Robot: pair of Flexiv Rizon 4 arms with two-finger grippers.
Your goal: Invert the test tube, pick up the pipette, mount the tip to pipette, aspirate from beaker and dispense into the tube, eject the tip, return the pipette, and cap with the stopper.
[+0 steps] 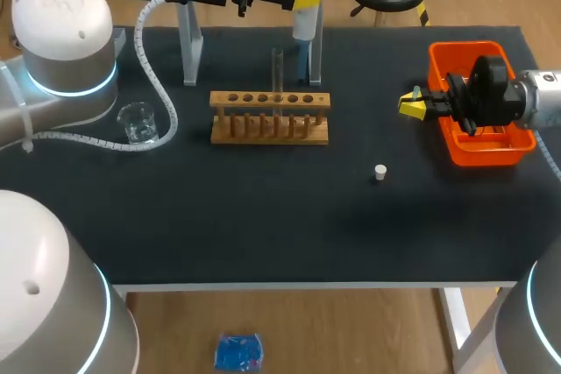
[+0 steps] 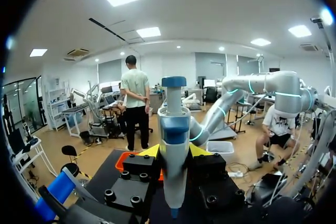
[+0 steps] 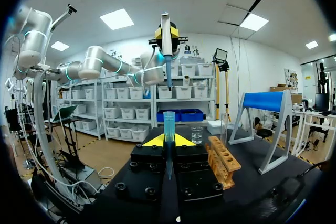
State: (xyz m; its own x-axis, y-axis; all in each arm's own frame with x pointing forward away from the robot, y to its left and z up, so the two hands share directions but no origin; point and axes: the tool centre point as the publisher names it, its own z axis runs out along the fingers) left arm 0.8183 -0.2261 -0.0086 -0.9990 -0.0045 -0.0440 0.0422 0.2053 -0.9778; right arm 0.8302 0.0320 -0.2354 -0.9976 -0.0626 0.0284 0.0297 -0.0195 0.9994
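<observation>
Your left end effector (image 2: 174, 152) is clenched on the pipette (image 2: 174, 124), held high over the far side of the table (image 1: 263, 234), behind the wooden rack (image 1: 269, 101) where the test tube (image 1: 277, 67) stands. Your right end effector (image 3: 168, 142) grips a blue tip (image 3: 168, 124) beside the orange bin (image 1: 456, 151). The tip looks light, thin-walled and slippery; hold it below its open collar, leaving the mouth free for the pipette

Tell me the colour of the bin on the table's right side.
The bin is bright orange, shown best in the head view.
</observation>
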